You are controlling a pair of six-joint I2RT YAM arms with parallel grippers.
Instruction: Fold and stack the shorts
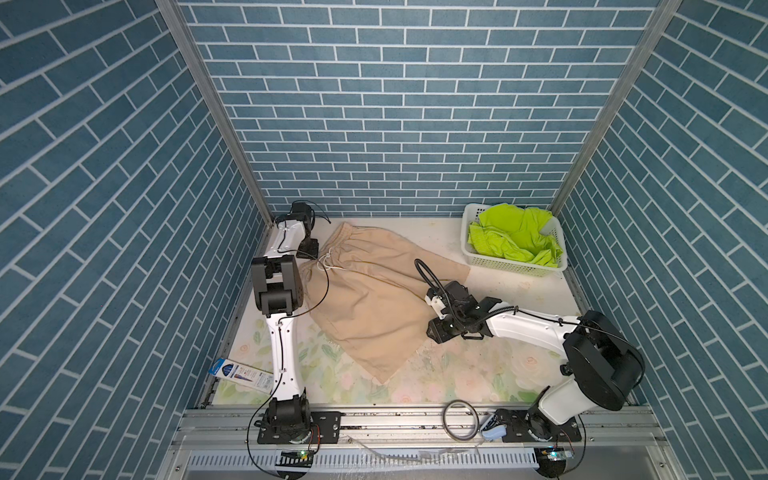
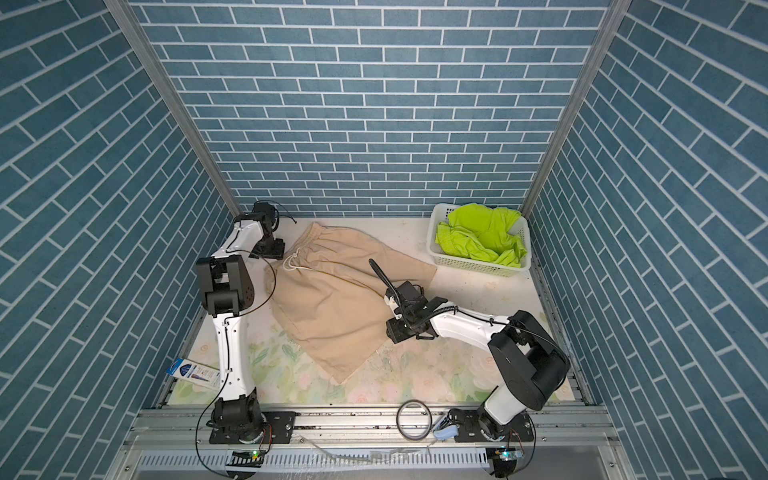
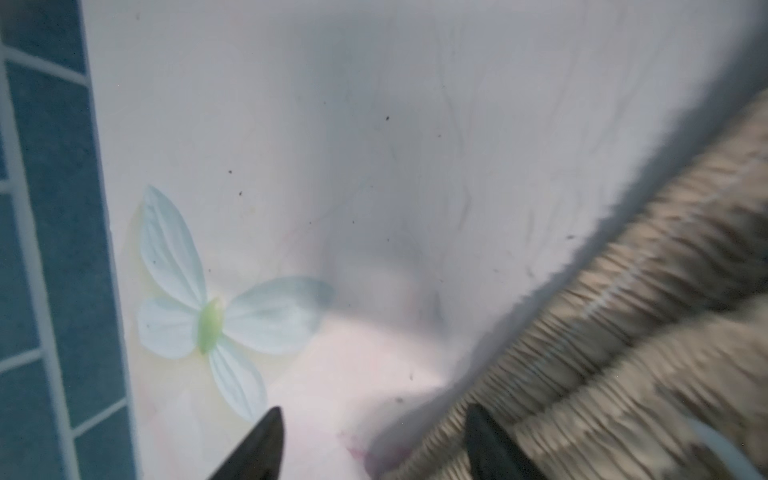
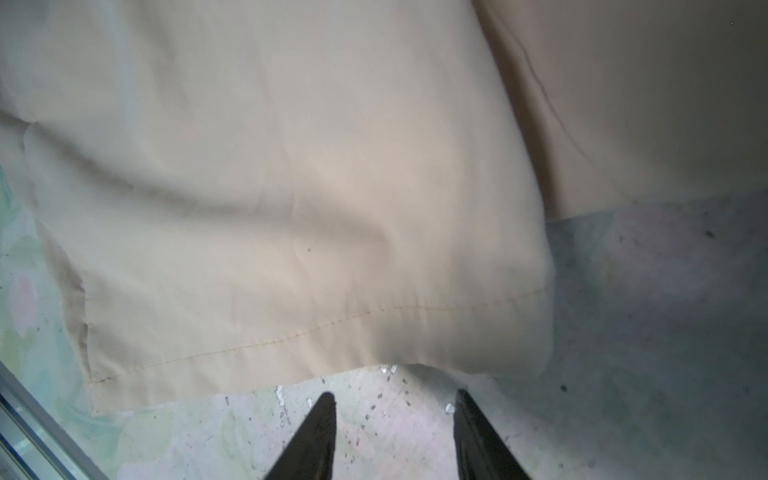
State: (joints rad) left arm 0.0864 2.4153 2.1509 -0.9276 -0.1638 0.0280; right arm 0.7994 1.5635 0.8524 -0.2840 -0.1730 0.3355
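Fingers [image 3: 262, 449], left gripper [image 3: 374, 409] and right gripper [image 4: 395, 392]: spread, empty. We judge the first fold is pending on the tan shorts [image 1: 365, 303], mid-frame; next, pinch the hem [image 4: 291, 353].

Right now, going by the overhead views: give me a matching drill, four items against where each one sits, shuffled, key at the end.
Things:
1. beige shorts
2. green shorts
3. basket
4. blue box

Places:
A. far right corner
B. front left corner
C. crumpled inside the basket
D. spread out in the middle

Pairs: 1-D, 2-C, 3-A, 4-B.
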